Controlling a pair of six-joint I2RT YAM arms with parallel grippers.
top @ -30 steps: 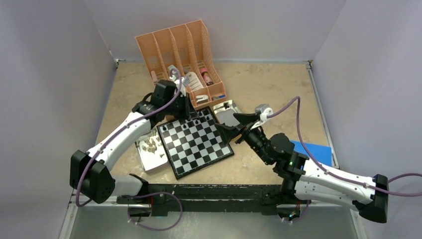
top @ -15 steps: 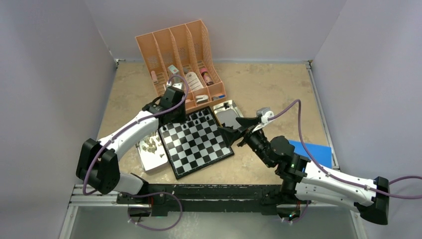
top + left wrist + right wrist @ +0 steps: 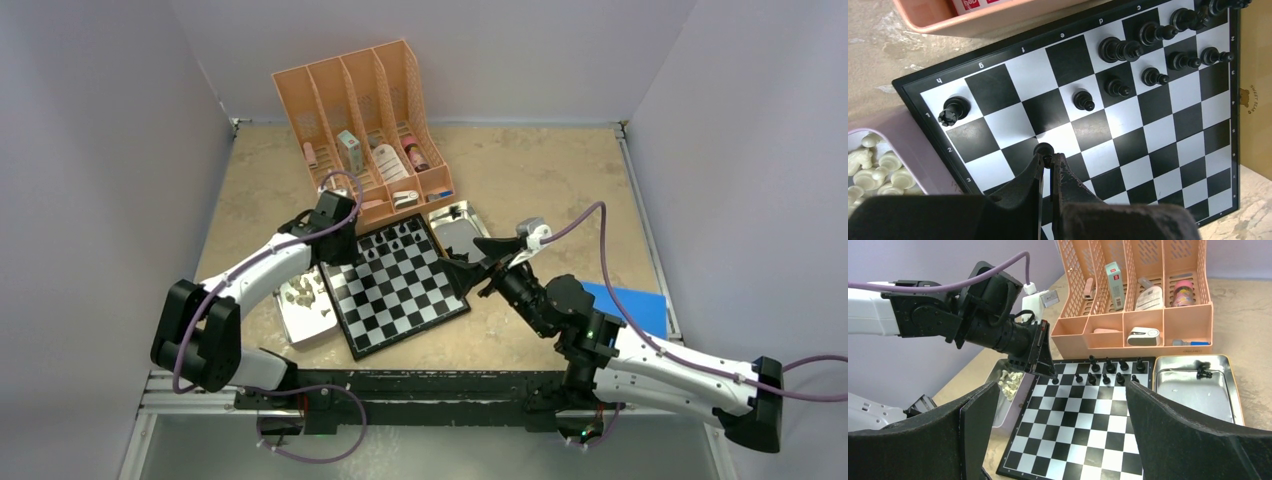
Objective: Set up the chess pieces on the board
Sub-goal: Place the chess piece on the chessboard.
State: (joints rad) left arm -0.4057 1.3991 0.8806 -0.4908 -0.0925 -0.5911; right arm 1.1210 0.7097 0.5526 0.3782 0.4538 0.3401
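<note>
The board lies at the table's middle, and several black chess pieces stand on its far rows. In the left wrist view a black rook stands on the corner square. My left gripper is shut on a black pawn low over the board's left side. I cannot tell whether the pawn touches the board. In the right wrist view the left gripper shows by the board's far left. My right gripper is open and empty above the board's right side.
A tray holding pale beige pieces lies left of the board. A metal tray with a black piece lies at the far right. An orange organizer stands behind. A blue sheet lies right.
My left gripper has moved from the board's far edge by the organizer toward the left and nearer side, pawn in its fingers. The right arm shifted slightly.
</note>
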